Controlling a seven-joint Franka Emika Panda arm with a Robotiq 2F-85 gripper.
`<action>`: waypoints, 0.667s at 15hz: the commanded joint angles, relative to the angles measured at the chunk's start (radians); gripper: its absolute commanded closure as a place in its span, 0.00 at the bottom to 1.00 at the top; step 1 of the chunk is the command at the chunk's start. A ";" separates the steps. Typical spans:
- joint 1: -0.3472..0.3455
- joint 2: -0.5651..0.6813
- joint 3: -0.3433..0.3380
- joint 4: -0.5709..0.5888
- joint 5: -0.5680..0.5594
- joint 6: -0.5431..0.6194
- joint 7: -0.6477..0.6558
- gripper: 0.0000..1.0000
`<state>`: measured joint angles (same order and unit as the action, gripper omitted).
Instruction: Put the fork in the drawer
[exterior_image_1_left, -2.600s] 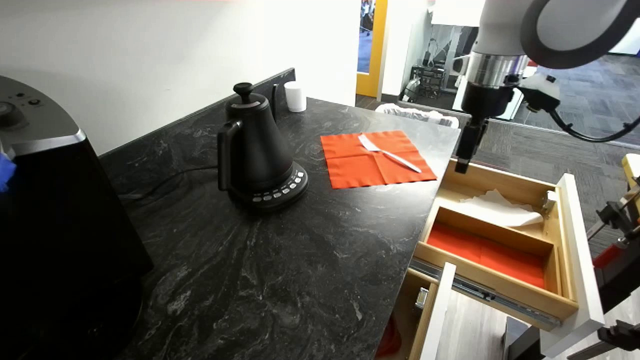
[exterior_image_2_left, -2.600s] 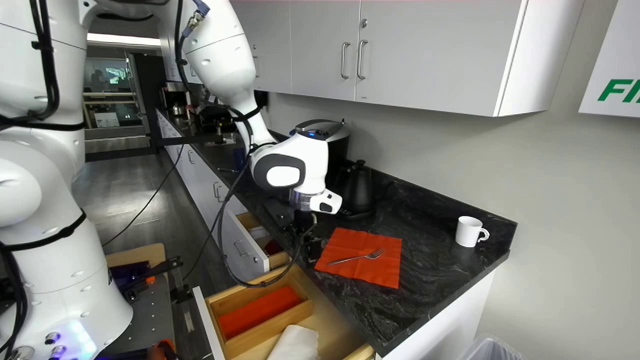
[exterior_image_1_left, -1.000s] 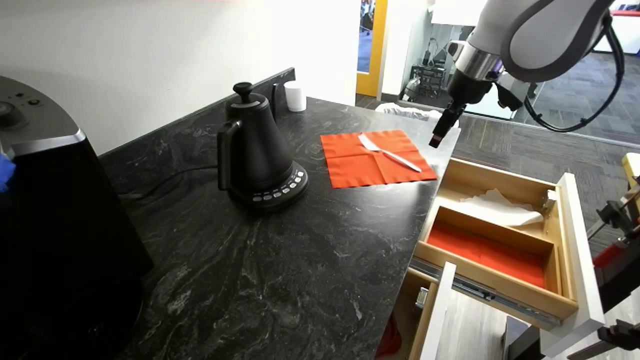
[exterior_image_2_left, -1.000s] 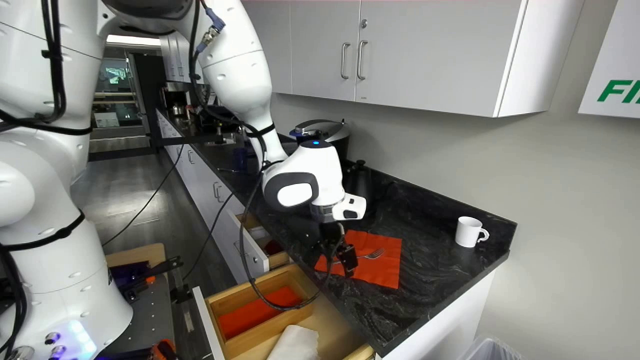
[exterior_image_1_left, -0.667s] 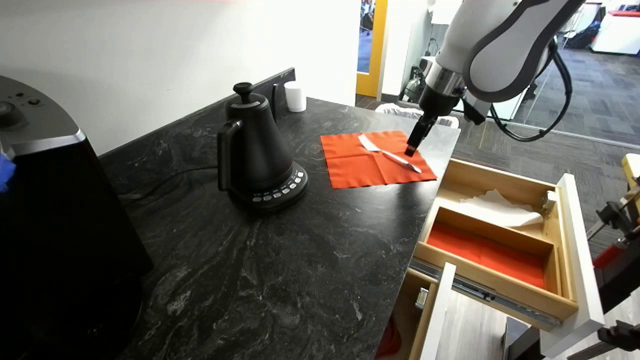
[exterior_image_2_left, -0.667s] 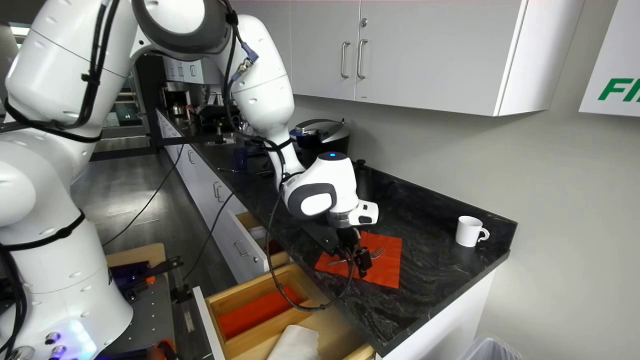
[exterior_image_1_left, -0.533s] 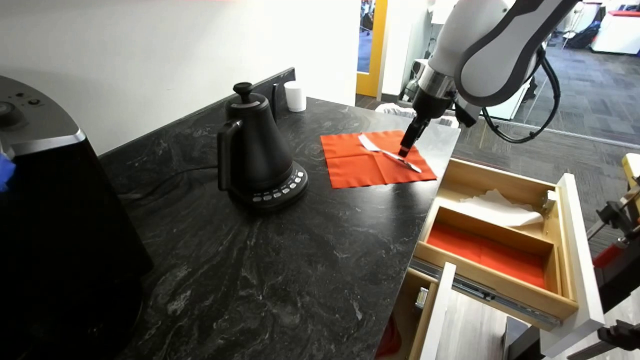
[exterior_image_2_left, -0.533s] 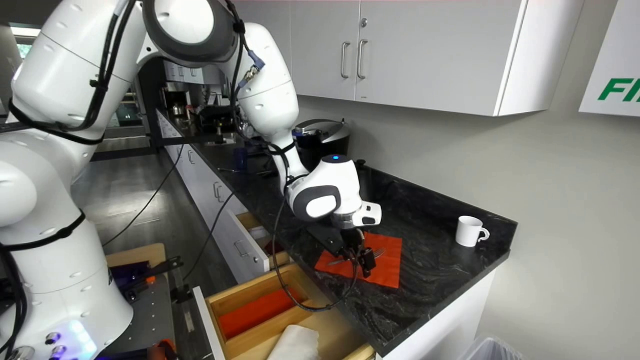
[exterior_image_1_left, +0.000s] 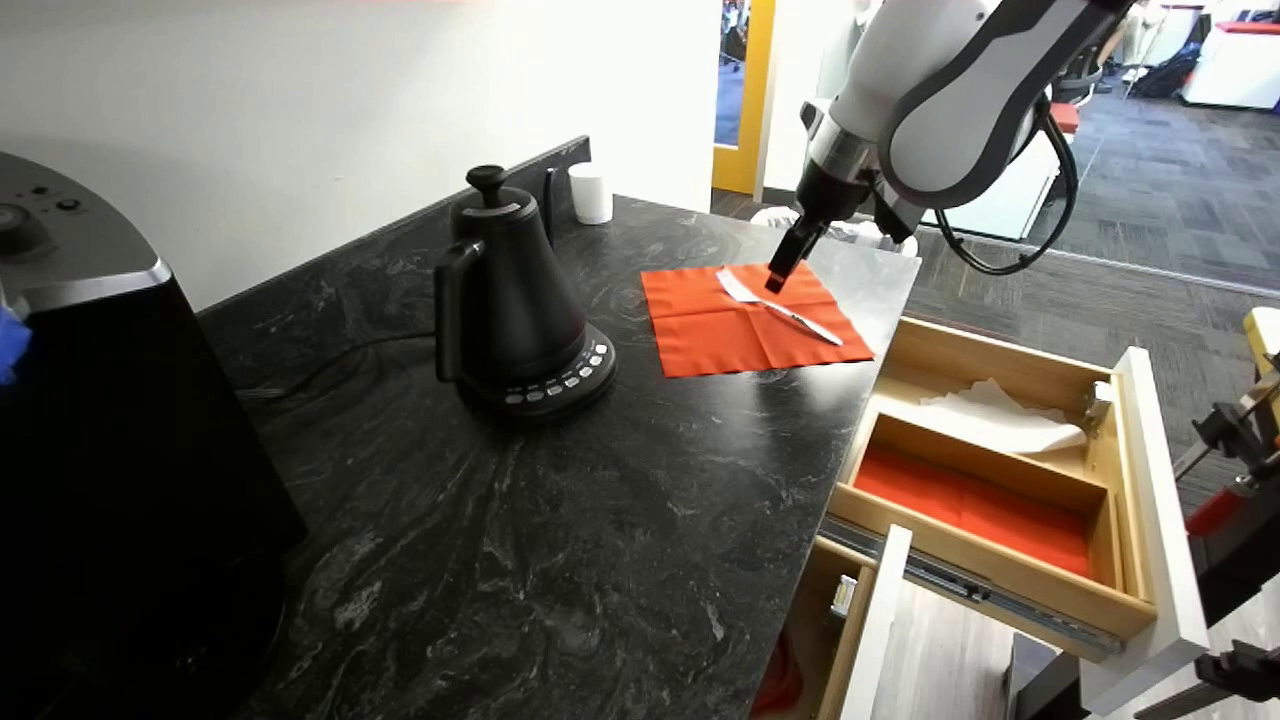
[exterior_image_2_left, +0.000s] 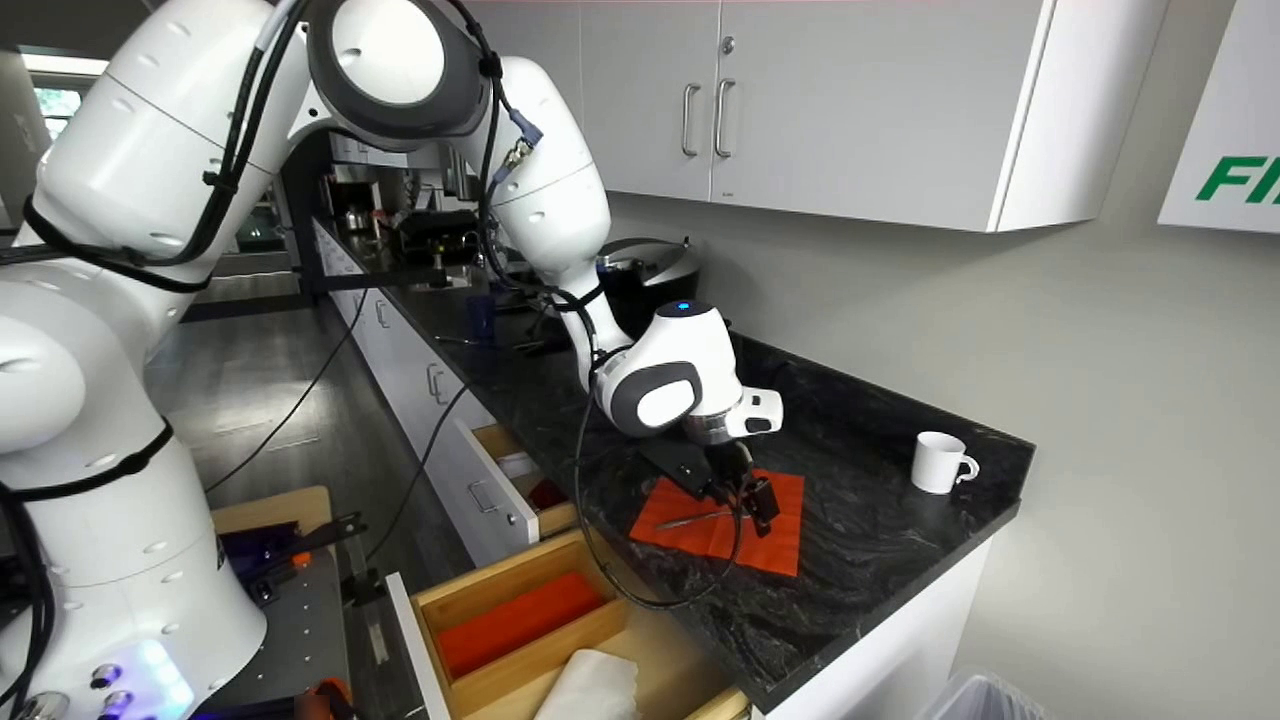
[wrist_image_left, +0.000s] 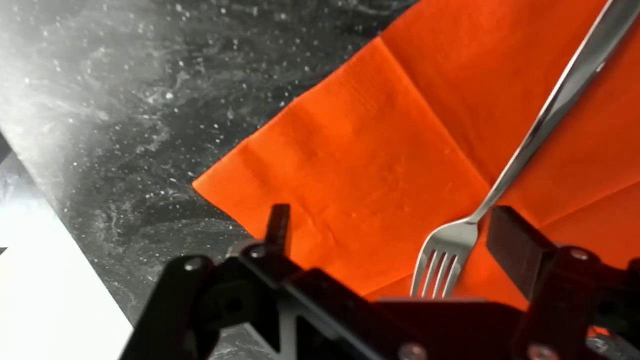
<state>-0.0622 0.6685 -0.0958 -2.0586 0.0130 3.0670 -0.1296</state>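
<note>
The fork (exterior_image_1_left: 738, 288) lies flat on the red-orange cloth (exterior_image_1_left: 700, 335) on the counter. It also shows in an exterior view (exterior_image_2_left: 688, 520), where my gripper hides its tines. My gripper (exterior_image_1_left: 776, 284) is over the cloth above the fork, also seen in an exterior view (exterior_image_2_left: 764, 518). In the wrist view my gripper (wrist_image_left: 391, 222) is open and empty. The fork (wrist_image_left: 452, 235) shows between the fingers, its neck close to the right finger. Its tine tips reach the gripper's dark body edge. The drawer (exterior_image_1_left: 985, 460) stands pulled out below the counter edge, its red-orange bottom visible in both exterior views.
A black kettle (exterior_image_1_left: 520, 300) stands on the counter, and a white mug (exterior_image_2_left: 938, 463) by the wall. A white napkin (exterior_image_1_left: 1000, 420) lies in the drawer's other compartment. Another drawer (exterior_image_1_left: 880, 620) is partly open beside it. Wall cabinets (exterior_image_2_left: 860, 110) hang above the counter.
My gripper has come from above the drawer's side of the counter edge over the cloth, then along the fork from handle toward the tines. The fork, cloth and drawer have not moved.
</note>
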 joint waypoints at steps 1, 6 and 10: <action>0.012 -0.001 0.001 0.007 -0.013 -0.019 0.049 0.00; 0.026 -0.012 0.023 -0.008 -0.013 -0.034 0.066 0.00; 0.047 -0.017 0.023 -0.020 -0.009 -0.054 0.084 0.00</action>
<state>-0.0364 0.6685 -0.0602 -2.0609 0.0131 3.0490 -0.0922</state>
